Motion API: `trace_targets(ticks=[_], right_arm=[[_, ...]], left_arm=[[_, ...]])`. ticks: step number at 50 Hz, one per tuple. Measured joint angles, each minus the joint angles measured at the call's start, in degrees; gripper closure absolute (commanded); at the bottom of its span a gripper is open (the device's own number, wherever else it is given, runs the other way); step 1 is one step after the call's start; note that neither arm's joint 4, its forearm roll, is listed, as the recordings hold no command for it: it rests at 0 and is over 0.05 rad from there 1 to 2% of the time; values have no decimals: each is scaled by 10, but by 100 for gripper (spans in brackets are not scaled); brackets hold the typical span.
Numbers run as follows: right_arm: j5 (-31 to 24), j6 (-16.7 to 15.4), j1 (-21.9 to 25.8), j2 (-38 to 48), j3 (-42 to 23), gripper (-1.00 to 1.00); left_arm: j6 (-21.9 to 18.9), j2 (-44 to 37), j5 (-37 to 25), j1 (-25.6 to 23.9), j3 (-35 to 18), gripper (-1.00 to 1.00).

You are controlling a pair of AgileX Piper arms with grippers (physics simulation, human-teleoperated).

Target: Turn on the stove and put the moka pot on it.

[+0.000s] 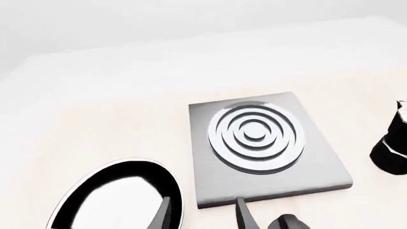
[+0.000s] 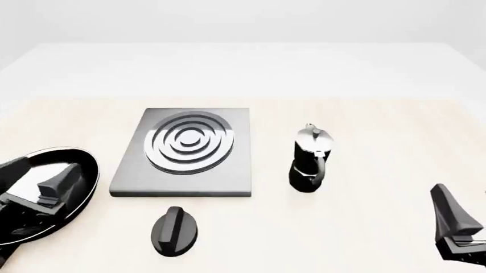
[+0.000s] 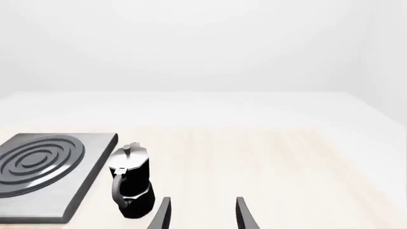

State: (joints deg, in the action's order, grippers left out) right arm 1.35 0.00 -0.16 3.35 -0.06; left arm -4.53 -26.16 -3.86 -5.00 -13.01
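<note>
Nothing is being held yet, so the job is only starting. The stove (image 2: 186,152) is sitting in the middle of the table, its knob (image 2: 174,230) just in front of it. The moka pot (image 2: 310,160) is standing upright beside the stove, not on it.

The left gripper (image 1: 202,214) is hanging over the frying pan (image 2: 45,190), fingers apart. The right gripper (image 3: 202,214) is waiting near the pot, fingers apart too.

I think the left gripper needs to reach the knob and turn it.

Only the front view is showing the whole knob.
</note>
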Motion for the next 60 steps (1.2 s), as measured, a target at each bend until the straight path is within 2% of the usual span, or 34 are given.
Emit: trace_targets(ticks=[16, 29, 45, 60], right_arm=[[20, -1, 2, 28, 0, -100], [32, -3, 3, 44, 0, -100], [44, -5, 5, 62, 0, -100], [61, -8, 7, 84, 0, -100]], left_arm=[[18, -129, -65, -59, -96, -100], [47, -207, -116, -116, -153, -100], [102, -272, -166, -177, -198, -100], [147, -317, -173, -223, -205, -100]])
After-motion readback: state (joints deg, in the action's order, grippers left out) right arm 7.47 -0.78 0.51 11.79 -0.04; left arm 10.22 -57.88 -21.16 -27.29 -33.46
